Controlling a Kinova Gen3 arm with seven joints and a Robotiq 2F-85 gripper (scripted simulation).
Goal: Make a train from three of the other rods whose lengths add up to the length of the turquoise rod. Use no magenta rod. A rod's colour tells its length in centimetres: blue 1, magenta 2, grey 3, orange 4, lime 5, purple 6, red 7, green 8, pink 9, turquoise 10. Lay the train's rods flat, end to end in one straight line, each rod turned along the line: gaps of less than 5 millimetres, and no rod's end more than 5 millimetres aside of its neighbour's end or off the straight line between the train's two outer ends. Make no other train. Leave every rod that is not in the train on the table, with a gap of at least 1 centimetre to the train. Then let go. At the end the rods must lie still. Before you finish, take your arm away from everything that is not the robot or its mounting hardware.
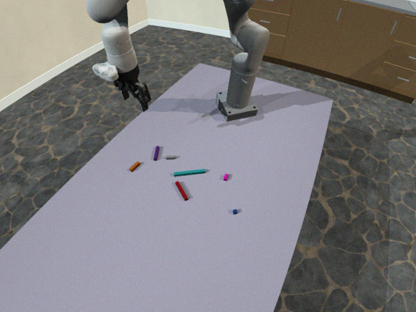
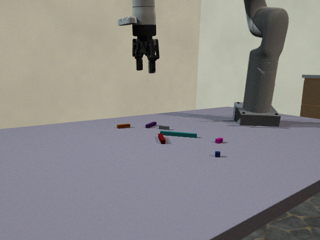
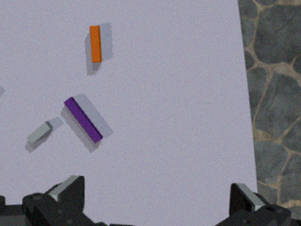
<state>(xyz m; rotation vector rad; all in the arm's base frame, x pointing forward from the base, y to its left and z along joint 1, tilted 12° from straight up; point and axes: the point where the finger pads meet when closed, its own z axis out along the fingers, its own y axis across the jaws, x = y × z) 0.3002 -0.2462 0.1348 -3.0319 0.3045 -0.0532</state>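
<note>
Nearest the exterior camera, the blue rod (image 2: 217,154) lies apart on the tabletop (image 2: 103,193). To match the turquoise rod (image 1: 189,172), it likely joins the purple rod (image 1: 156,153), pointing toward the base, and the grey rod (image 1: 170,156), lying crosswise; nothing is joined yet. High above, the tool (image 2: 145,67) hangs wide, empty.

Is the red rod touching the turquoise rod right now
No, in the top view the red rod lies below the turquoise rod with a strip of bare table between them.
</note>
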